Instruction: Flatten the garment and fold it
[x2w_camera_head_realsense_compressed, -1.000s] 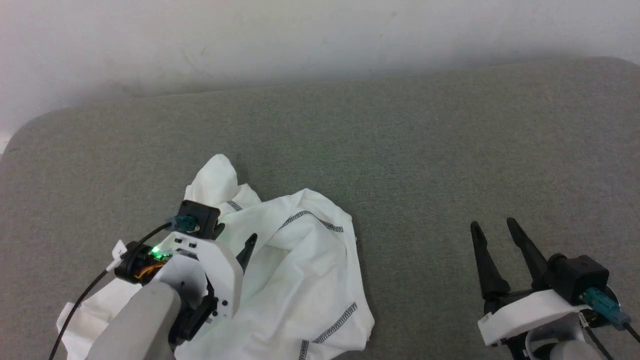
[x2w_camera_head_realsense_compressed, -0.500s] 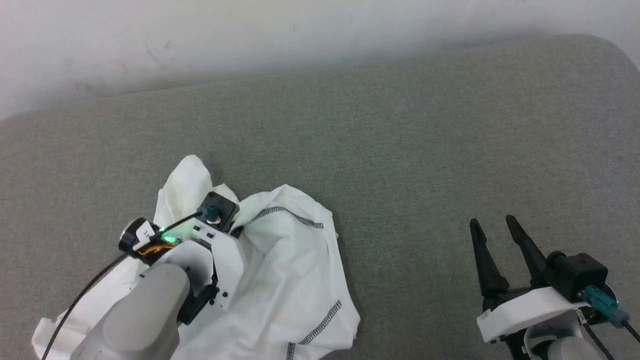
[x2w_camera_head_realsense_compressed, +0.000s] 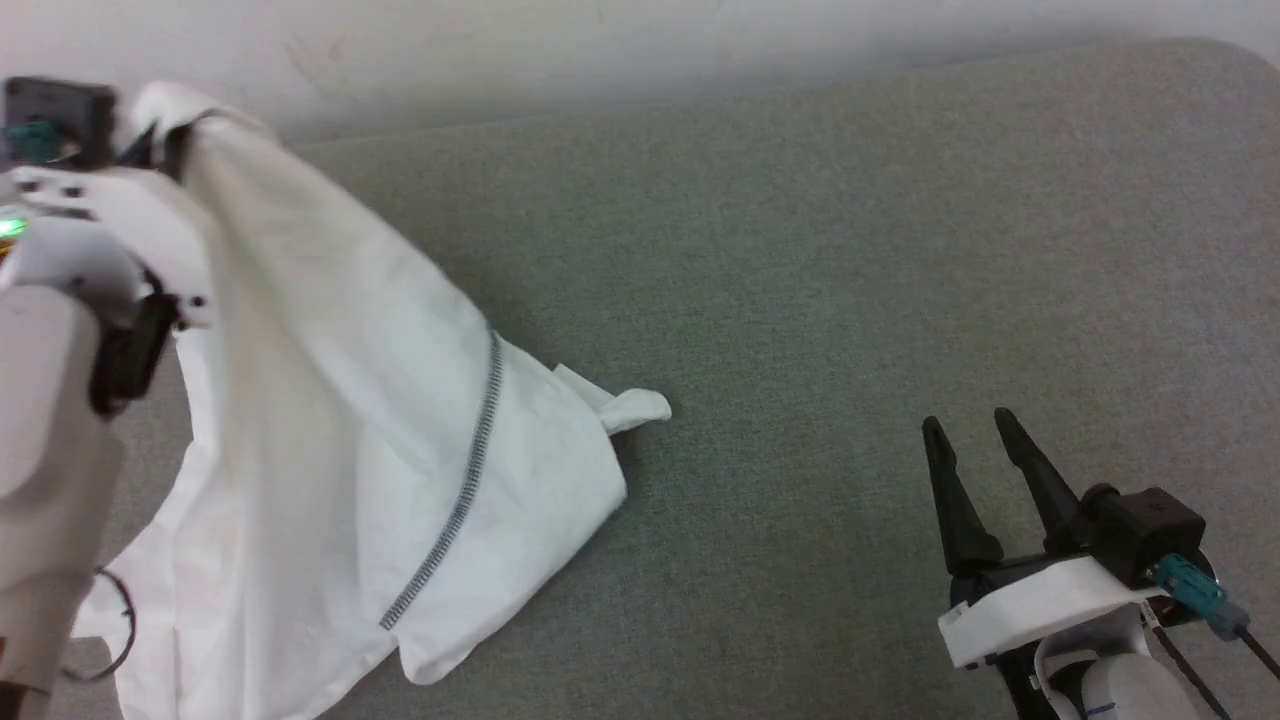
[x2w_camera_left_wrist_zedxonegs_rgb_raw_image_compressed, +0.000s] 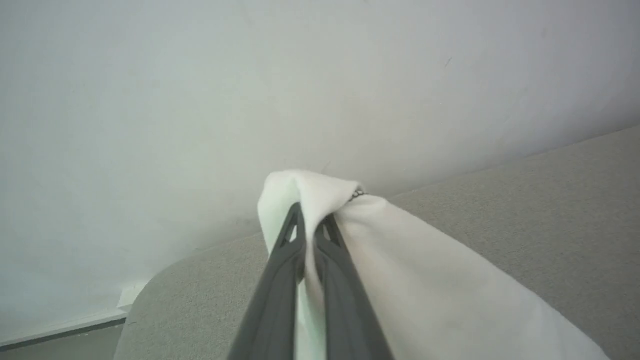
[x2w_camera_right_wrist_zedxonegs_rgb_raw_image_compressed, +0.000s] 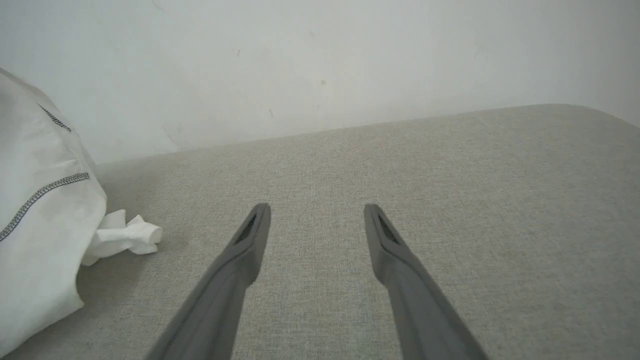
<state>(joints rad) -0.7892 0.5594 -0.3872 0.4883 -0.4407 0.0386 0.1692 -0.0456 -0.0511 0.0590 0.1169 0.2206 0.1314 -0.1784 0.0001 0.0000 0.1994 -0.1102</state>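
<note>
Grey padded surface (x2w_camera_head_realsense_compressed: 800, 250) below. We log left gripper (x2w_camera_left_wrist_zedxonegs_rgb_raw_image_compressed: 311, 220) clamped on the garment (x2w_camera_head_realsense_compressed: 330, 400), which drapes beneath it. Right gripper (x2w_camera_right_wrist_zedxonegs_rgb_raw_image_compressed: 317, 210) fingers apart, empty.

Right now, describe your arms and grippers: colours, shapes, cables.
Left gripper: two long dark grey tapering fingers, white housing, black camera block with teal plug, green light, pale grey forearm. Right gripper: similar black fingers, white bracket, black block, teal connector, thin black cable.

Left claw (x2w_camera_left_wrist_zedxonegs_rgb_raw_image_compressed: 310, 222) high, clamped, right claw (x2w_camera_head_realsense_compressed: 975, 425) low, spread wide
</note>
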